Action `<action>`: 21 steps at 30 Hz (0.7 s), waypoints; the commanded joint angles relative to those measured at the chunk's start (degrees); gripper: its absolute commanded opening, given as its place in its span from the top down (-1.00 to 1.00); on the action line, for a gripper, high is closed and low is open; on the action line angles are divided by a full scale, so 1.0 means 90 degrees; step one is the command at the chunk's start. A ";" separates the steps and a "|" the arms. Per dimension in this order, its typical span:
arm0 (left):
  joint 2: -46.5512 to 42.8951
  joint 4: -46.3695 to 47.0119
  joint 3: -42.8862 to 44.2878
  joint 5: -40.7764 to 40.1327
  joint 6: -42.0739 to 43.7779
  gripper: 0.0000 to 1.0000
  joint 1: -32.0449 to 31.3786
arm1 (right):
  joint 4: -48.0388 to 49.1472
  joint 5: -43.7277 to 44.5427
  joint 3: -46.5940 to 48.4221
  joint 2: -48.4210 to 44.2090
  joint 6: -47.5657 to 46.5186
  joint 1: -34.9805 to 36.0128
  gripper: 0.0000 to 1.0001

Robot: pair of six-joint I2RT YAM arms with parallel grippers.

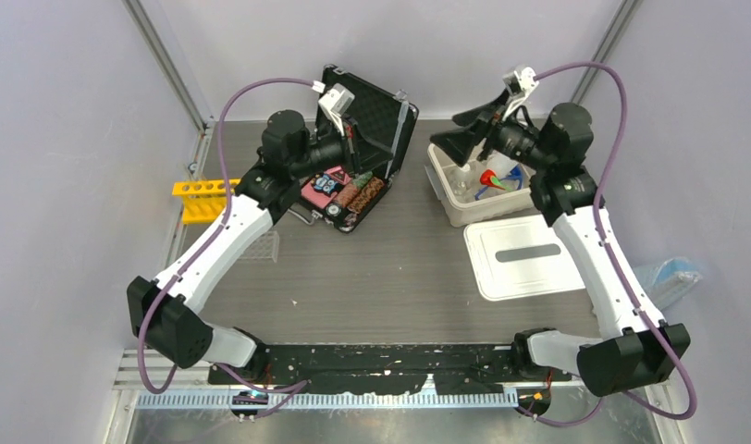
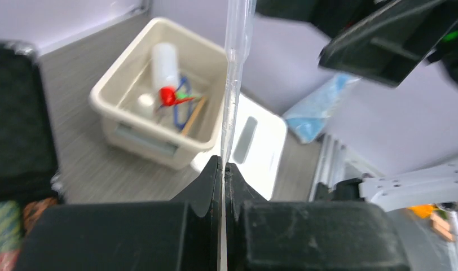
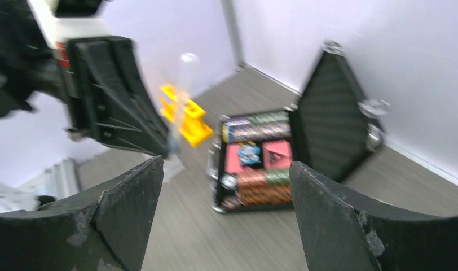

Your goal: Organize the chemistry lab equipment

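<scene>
Nearest me, the white lid (image 1: 524,256) lies just in front of the beige bin (image 1: 439,180), so the bin is uncovered. Inside it sit the squeeze bottle (image 2: 164,62) and a few small items. Left of the bin, the left gripper (image 2: 223,169) pinches a clear pipette (image 2: 233,73). The right gripper (image 3: 227,164) hangs above the bin, jaws wide and empty. Far to the bin's left, the yellow tube rack (image 1: 202,199) looks unsorted as yet.

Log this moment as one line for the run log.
left claw: shut on clear pipette | right claw: open, empty | bin: bottle inside, lid off beside it
</scene>
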 commanded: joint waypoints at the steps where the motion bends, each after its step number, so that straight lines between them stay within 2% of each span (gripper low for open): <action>1: 0.0281 0.1880 0.0245 0.1005 -0.1345 1.00 -0.0015 | 0.2226 -0.0157 0.0151 0.0299 0.1796 0.0574 -0.73; 5: 0.0329 0.2162 0.0340 0.1137 -0.1674 1.00 -0.0086 | 0.2595 -0.0220 0.0394 0.0739 0.2214 0.0873 -0.67; 9: 0.0309 0.2189 0.0284 0.1149 -0.1796 1.00 -0.0126 | 0.2840 -0.0294 0.0506 0.0947 0.2480 0.1090 -0.44; 10: 0.0293 0.2212 0.0255 0.1149 -0.1820 1.00 -0.0132 | 0.2842 -0.0294 0.0531 0.0971 0.2474 0.1112 -0.28; 13: 0.0227 0.2302 0.0147 0.1128 -0.1819 1.00 -0.0128 | 0.2694 -0.0251 0.0556 0.1044 0.2427 0.1133 0.01; 14: 0.0214 0.2277 0.0150 0.1127 -0.1790 1.00 -0.0140 | 0.2666 -0.0291 0.0588 0.1070 0.2387 0.1129 0.28; 15: 0.0208 0.2213 0.0159 0.1127 -0.1747 1.00 -0.0146 | 0.2613 -0.0322 0.0604 0.1081 0.2378 0.1133 0.42; 16: 0.0206 0.2084 0.0168 0.1100 -0.1709 1.00 -0.0148 | 0.2597 -0.0379 0.0644 0.1074 0.2356 0.1134 0.68; 17: 0.0213 0.1932 0.0183 0.1048 -0.1656 0.80 -0.0145 | 0.2581 -0.0400 0.0662 0.1068 0.2347 0.1117 0.79; 18: 0.0222 0.1773 0.0225 0.1016 -0.1578 0.39 -0.0131 | 0.2576 -0.0433 0.0712 0.1044 0.2319 0.1106 0.86; 20: 0.0215 0.1267 0.0305 0.0929 -0.1338 -0.54 -0.0103 | 0.2224 -0.0528 0.0870 0.0998 0.1980 0.1004 0.89; 21: 0.0182 0.0949 0.0332 0.0797 -0.1108 -0.91 -0.0088 | 0.2011 -0.0572 0.0951 0.0996 0.1764 0.0865 0.90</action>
